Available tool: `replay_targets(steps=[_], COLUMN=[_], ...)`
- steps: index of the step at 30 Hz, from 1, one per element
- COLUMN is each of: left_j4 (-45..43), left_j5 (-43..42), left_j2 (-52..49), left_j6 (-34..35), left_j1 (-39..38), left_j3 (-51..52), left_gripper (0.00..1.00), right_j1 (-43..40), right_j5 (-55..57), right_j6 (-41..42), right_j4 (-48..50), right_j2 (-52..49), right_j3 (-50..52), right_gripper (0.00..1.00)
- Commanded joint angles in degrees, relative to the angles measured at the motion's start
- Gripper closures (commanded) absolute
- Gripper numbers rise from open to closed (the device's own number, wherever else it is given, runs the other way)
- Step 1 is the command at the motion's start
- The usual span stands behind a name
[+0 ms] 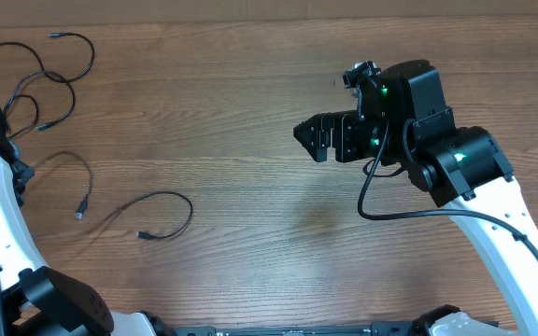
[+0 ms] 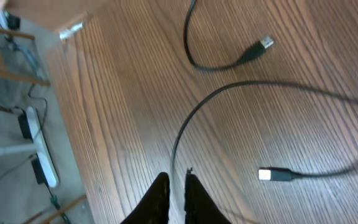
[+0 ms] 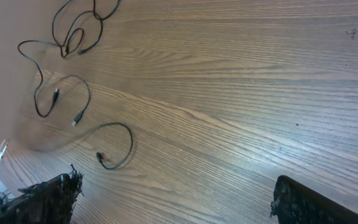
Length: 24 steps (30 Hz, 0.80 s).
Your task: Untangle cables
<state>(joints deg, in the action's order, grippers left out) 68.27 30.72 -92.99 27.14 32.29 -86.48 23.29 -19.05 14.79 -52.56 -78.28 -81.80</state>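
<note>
Several thin black cables lie on the left of the wooden table. A tangled bunch [image 1: 45,79] sits at the far left back, one cable [image 1: 82,187] ends in a plug, and a loose loop [image 1: 171,210] lies nearer the middle. In the left wrist view my left gripper [image 2: 176,175] has its jaws almost together with a thin slit between them. A cable [image 2: 185,130] curves down to that slit, and whether it is pinched does not show. Two plugs [image 2: 265,43] [image 2: 272,175] lie close by. My right gripper [image 1: 311,138] hovers wide open and empty, well right of the cables [image 3: 120,149].
The table's left edge [image 2: 73,93] is close to my left gripper, and beyond it on the floor lie a white power strip [image 2: 39,149] and wires. The right arm's own thick black cable [image 1: 390,210] hangs over the table.
</note>
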Motion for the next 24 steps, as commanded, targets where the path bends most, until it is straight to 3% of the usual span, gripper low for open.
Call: replay_targets(steps=[1,7,8,11,17,20,24], left_j4=[-0.87,-3.85,-3.8,-1.81,1.53,2.43,4.04], left_j5=[2.95,2.01,0.26,-6.34,-11.72,-11.76,-11.74], left_j2=[-1.75,-6.78,-7.8,-11.08,-18.36,-19.98,-19.65], left_j6=[-2.99,-7.85,-7.85,-7.85,-4.96,-1.77,-1.2], left_j1=[0.44,0.68,0.68,0.68,1.29,2.75,5.86], left_j3=[0.57,0.57,0.57,0.57,0.57,0.57,0.57], left_gripper=[0.86,0.91,0.89,0.68,0.64,0.55,0.23], right_j1=[-0.07,-0.07,-0.07,-0.07,-0.07,-0.07,-0.07], right_j5=[0.61,0.61,0.61,0.61,0.61,0.63,0.63], right_j6=[-0.22,-0.22,-0.24,-0.22,-0.22,-0.24,-0.26], right_j4=[0.17,0.13,0.2,0.76,0.76,-0.02,-0.26], right_j2=[-0.28,-0.28,-0.28,-0.28,-0.28,-0.35,-0.39], right_j3=[-1.07,-1.03,-1.03,-1.01,-0.66,-0.59,-0.2], right_gripper=[0.0,0.0,0.0,0.0,0.0,0.0,0.0])
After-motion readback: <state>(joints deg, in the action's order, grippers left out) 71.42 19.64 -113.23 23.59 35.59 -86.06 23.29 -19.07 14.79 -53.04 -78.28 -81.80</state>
